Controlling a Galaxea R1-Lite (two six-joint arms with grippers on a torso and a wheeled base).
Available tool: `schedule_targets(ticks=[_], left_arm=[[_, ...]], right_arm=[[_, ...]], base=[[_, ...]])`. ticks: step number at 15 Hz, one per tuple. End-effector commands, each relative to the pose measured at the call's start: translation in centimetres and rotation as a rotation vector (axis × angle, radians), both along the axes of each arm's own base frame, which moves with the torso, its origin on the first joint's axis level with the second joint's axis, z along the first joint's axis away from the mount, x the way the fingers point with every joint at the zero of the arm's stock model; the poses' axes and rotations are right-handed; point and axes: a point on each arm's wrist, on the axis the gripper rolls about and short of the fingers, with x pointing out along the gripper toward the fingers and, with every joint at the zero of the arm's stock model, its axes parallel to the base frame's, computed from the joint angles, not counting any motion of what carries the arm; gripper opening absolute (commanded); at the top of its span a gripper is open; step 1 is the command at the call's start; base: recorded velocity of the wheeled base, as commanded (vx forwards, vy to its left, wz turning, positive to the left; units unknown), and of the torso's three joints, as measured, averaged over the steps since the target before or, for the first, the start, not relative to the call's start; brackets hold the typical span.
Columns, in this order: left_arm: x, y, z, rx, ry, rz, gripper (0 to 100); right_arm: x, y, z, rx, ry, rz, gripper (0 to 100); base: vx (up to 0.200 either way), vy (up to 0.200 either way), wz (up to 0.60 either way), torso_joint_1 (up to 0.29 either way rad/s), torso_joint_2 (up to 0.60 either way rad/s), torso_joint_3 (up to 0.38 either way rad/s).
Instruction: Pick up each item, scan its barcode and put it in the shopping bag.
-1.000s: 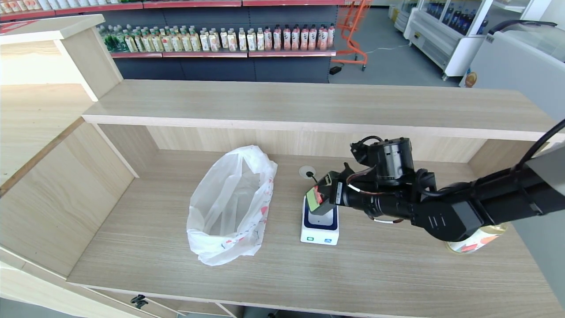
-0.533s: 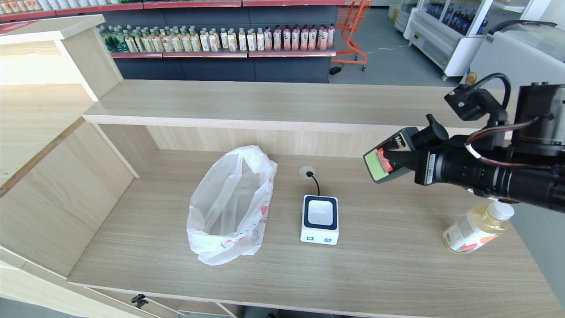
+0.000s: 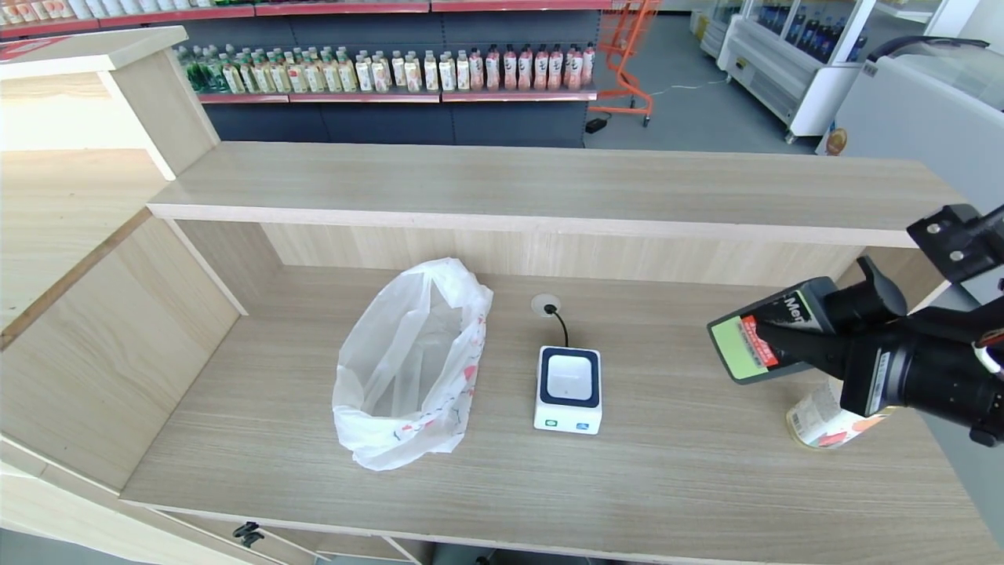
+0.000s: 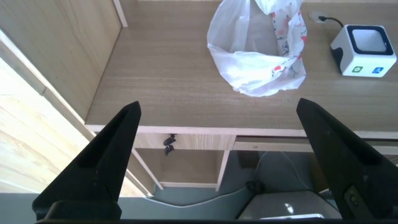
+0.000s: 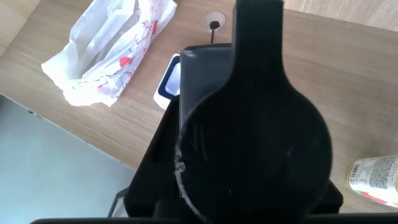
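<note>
Left gripper (image 4: 219,106): fingers spread wide with nothing between them, parked on the near side of the counter (image 3: 667,486) edge, away from all the items.

Shopping bag (image 3: 408,369): thin white plastic, lying on the left part of the counter, mouth open upwards. It has red and dark printed marks along its right edge, nothing legible. No item can be seen through the plastic, so I judge nothing is bagged yet.

Scanner (image 3: 569,388): small white block with a dark-framed window on top, just right of the bag but not touching it. Its cable runs to a grommet on the far side. The near face has one green and one blue icon, too small to read.

Box (image 3: 741,349): the item in hand, a dark carton with a green end face and a red patch. White lettering on its upper side is partly cut off by the fingers. It is held in the air, well right of the scanner and not over its window.

Right gripper (image 3: 800,345): clamped on the box from the right.

Bottle (image 3: 820,416): pale drink at the far right of the counter, partly behind the right arm. The print on its label is too small to read.

Progress: early. The box is picked up, and whether it has been scanned cannot be told. It has yet to go into the bag, and the bottle is untouched.
</note>
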Motion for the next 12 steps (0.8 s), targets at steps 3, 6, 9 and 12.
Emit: schedule_targets(ticks=[3,6,9,12], left_arm=[[0.0,0.0,0.0,-0.002,0.002,0.002,100],[0.0,0.0,0.0,-0.002,0.002,0.002,100],[0.0,0.0,0.0,-0.002,0.0,0.002,100],[0.0,0.0,0.0,-0.002,0.002,0.0,100]], right_arm=[[-0.6,-0.2,0.4,0.01,-0.019,0.005,0],[-0.4,0.3,0.5,0.088,0.019,0.008,0],[0.7,1.8,0.5,0.175,0.087,0.029,0],[2.9,3.3,-1.2,0.139,0.169,0.038,0]], base=[[0.0,0.2,0.0,-0.004,0.0,0.004],[0.0,0.2,0.0,0.019,0.01,0.004],[0.0,0.2,0.0,-0.006,0.0,0.004],[0.0,0.133,0.0,0.002,0.0,0.002]])
